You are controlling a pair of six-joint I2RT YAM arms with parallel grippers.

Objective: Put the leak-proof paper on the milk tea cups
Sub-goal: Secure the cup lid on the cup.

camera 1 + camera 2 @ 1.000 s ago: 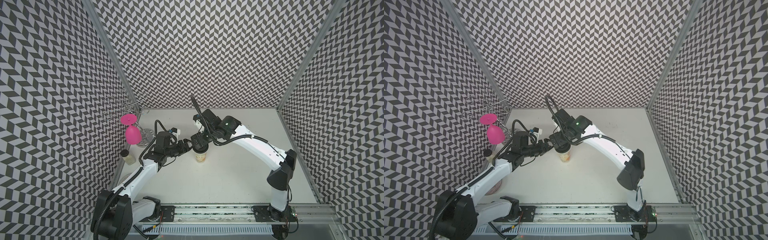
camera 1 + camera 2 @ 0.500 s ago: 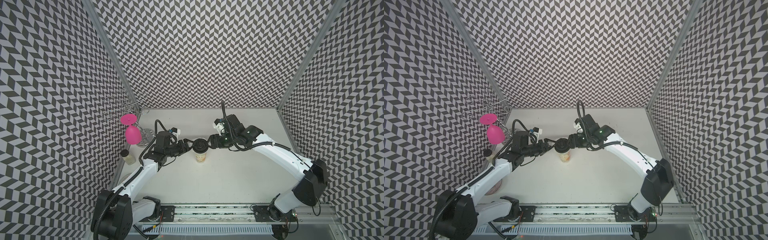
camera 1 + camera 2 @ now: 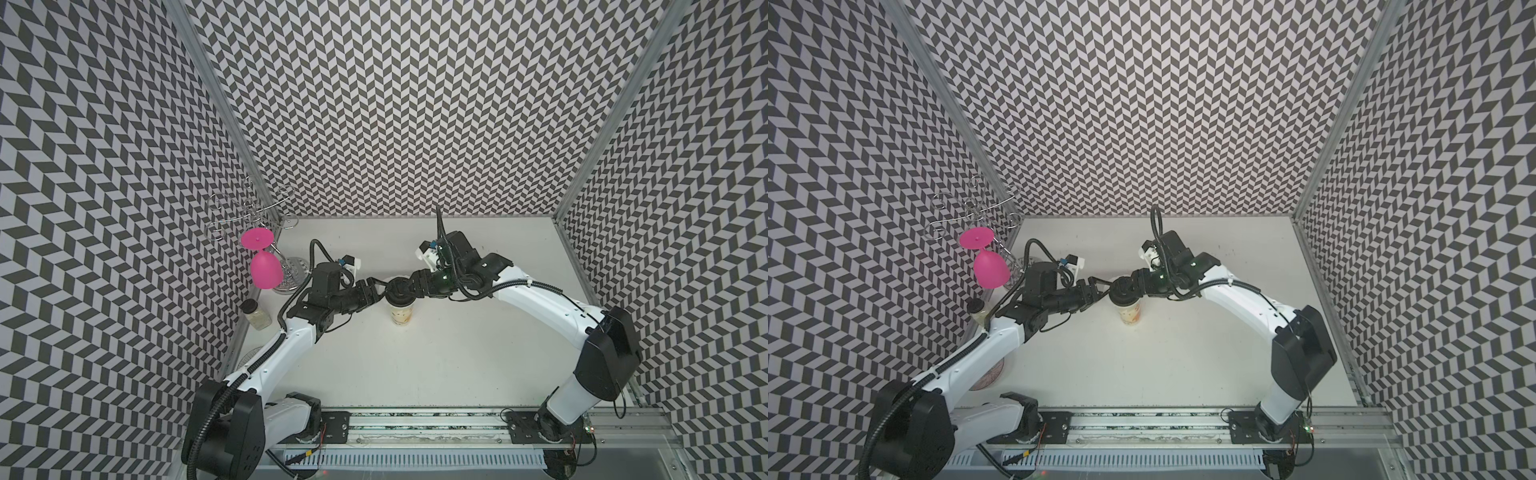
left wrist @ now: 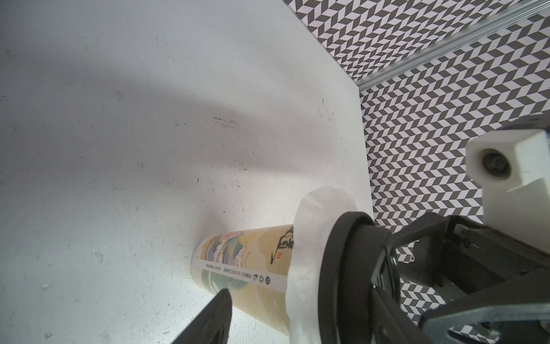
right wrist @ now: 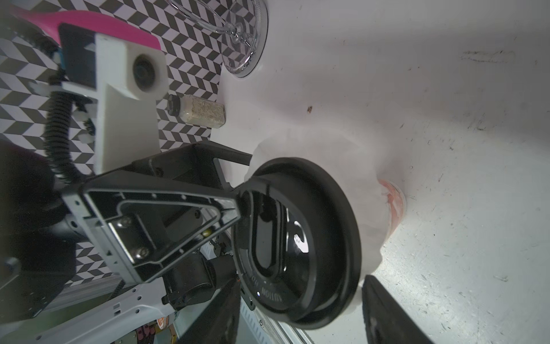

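The milk tea cup stands upright mid-table. The leak-proof paper drapes over its mouth, and a black lid sits on top of the paper. My left gripper reaches in from the left, turned on its side and open. One of its fingers rests on the lid's top and the other lies along the cup's wall. My right gripper is at the lid's right edge. Its jaws are open on either side of the rim.
A pink goblet hangs upside down from a wire rack at the back left. A small clear jar with a black cap stands against the left wall. A round patterned disc lies under my left arm.
My right gripper has come down slightly to the lid's right edge and its jaws have narrowed. The lid stays on the cup. The left arm has not moved.
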